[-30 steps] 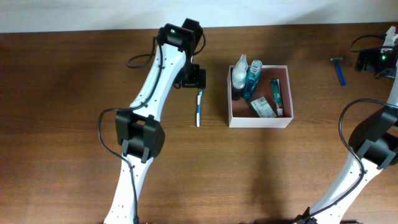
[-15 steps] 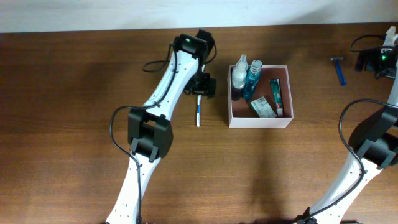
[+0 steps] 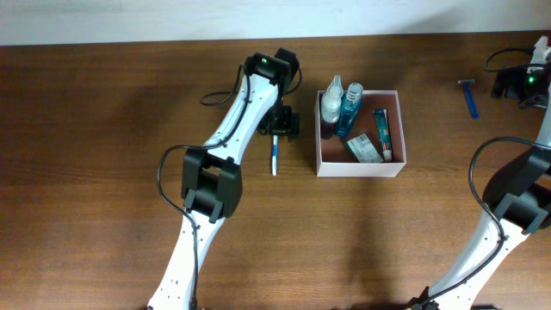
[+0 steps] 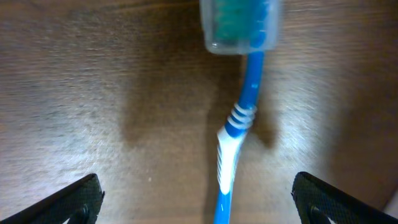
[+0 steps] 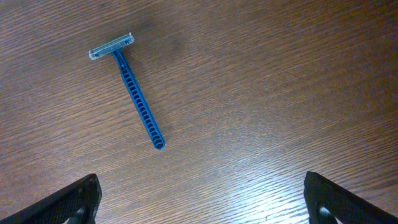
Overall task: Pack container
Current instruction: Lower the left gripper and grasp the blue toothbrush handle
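Left gripper (image 4: pixel 199 202) spread wide, straddling toothbrush (image 4: pixel 241 115) ready to grab; container (image 3: pixel 359 170) nearby toward back edge, part filled; right gripper (image 5: pixel 199 199) open to the right of razor (image 5: pixel 138 106), back right corner

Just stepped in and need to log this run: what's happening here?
The left gripper hovers open over a blue-and-white toothbrush lying on the wooden table, fingers either side of its handle, not yet gripping. The square white-walled container beside it already holds two bottles and some tubes. The right gripper, also open, hangs to the right of a blue plastic razor at the far right.
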Controlling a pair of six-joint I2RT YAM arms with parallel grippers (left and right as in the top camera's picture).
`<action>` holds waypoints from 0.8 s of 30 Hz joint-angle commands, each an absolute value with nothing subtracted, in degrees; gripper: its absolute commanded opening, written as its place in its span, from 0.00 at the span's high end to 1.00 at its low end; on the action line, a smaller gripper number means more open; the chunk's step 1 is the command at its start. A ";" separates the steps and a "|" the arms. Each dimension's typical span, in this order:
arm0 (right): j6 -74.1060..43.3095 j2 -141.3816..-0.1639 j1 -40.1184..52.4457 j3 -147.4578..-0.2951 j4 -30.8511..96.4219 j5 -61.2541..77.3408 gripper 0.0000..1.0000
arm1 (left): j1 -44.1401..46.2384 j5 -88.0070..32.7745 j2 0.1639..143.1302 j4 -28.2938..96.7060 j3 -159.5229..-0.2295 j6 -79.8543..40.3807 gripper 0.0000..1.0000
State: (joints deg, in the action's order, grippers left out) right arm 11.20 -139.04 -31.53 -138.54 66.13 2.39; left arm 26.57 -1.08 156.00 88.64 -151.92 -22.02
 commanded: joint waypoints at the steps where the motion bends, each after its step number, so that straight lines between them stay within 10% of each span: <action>1: 11.60 -139.24 -31.48 -139.68 66.17 1.87 0.01 | 26.35 -0.64 156.99 88.09 -151.83 -24.45 0.01; 14: 11.60 -139.24 -31.48 -139.68 66.15 1.87 0.01 | 26.37 -1.39 158.93 87.94 -151.83 -24.86 0.02; 17: 11.60 -139.24 -31.48 -139.68 66.15 1.87 0.01 | 26.37 -1.37 159.15 88.01 -151.83 -24.88 0.24; 24: 11.60 -139.24 -31.48 -139.68 66.17 1.87 0.01 | 26.37 -1.34 159.59 88.77 -151.83 -26.55 0.22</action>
